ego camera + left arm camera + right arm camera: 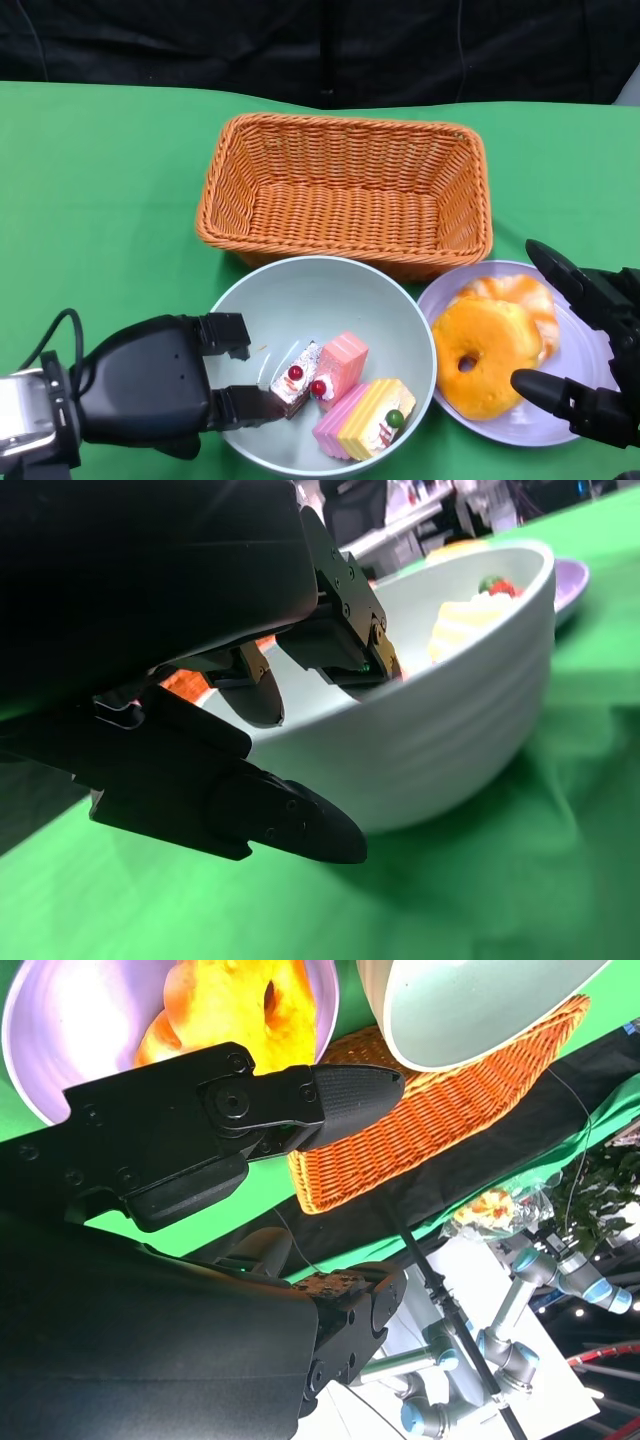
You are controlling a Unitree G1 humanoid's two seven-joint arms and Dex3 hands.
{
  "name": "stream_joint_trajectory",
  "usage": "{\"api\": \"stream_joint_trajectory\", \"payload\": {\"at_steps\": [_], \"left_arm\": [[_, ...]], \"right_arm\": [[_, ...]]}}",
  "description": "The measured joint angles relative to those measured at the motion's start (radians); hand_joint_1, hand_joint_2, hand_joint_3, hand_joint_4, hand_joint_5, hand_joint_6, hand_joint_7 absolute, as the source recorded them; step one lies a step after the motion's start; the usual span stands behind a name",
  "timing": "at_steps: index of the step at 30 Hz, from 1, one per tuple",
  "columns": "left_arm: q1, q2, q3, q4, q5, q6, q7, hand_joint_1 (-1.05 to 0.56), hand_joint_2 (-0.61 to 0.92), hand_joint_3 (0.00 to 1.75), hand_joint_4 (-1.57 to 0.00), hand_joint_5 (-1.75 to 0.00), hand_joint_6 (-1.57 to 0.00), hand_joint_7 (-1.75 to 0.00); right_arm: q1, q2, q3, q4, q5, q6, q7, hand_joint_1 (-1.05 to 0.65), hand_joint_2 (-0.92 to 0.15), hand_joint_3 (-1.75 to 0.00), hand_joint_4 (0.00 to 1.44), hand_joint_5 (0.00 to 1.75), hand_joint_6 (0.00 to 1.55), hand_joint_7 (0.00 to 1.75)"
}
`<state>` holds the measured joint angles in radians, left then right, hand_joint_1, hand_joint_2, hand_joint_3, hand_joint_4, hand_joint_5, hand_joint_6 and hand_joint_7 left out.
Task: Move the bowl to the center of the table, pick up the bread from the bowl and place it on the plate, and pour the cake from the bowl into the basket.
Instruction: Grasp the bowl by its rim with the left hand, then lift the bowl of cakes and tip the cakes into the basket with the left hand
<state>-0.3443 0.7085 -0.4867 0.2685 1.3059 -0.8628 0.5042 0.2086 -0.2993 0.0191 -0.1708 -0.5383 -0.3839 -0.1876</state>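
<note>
Left hand (pixel 160 390) grips the bowl (pixel 300 290) rim at 9 o'clock, fingers inside, cake (pixel 345 395) in it. Bread (pixel 495 345) sits on the plate (pixel 590 375) at 3 o'clock, right hand (pixel 590 340) released around it. Basket (pixel 345 190) at 12.

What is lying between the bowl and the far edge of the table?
In the head view, the empty orange basket lies there, right behind the bowl, its near wall meeting the bowl's far rim.

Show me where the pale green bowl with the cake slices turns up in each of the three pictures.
Head view: bowl at bottom centre, before the basket.
Right wrist view: bowl at the top right edge, against the basket.
Left wrist view: bowl fills the middle.
Shared landmark: the purple plate.
</note>
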Motion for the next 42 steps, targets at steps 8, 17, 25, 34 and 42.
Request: {"api": "stream_joint_trajectory", "payload": {"at_steps": [8,17,25,34,42], "left_arm": [[-0.074,-0.051,-0.150,0.147,0.069,0.066,0.171,-0.46,0.78,0.00,-0.75,-0.74,-1.04,-0.08],[-0.222,-0.130,-0.376,0.403,0.202,0.162,0.601,-0.44,0.76,0.00,-0.86,-1.71,-1.21,-0.52],[-0.230,-0.061,-0.397,0.258,0.130,0.102,0.658,-0.43,0.75,0.00,-0.97,-1.75,-0.95,-1.00],[-0.092,0.088,-0.240,0.002,-0.125,-0.047,0.421,-0.31,0.81,0.02,-0.99,-1.75,-0.84,-1.68],[0.005,0.085,-0.089,-0.082,-0.333,-0.126,0.224,-0.19,0.76,0.01,-1.06,-1.75,-0.83,-1.75]], "right_arm": [[0.001,0.001,0.000,-0.001,0.001,-0.001,0.001,-0.60,-0.92,-0.31,0.03,0.80,0.28,0.02],[0.001,0.004,-0.003,0.002,0.003,-0.015,-0.001,-0.60,-0.92,-0.32,0.07,0.79,0.30,0.03],[0.002,0.027,-0.002,0.002,0.001,-0.026,-0.021,-0.59,-0.92,-0.32,0.10,0.78,0.33,0.04],[-0.004,0.029,-0.012,0.014,0.002,-0.036,-0.034,-0.59,-0.92,-0.33,0.13,0.78,0.35,0.04],[-0.012,0.031,-0.019,0.045,0.009,-0.071,-0.064,-0.57,-0.92,-0.33,0.21,0.80,0.42,0.07]]}}
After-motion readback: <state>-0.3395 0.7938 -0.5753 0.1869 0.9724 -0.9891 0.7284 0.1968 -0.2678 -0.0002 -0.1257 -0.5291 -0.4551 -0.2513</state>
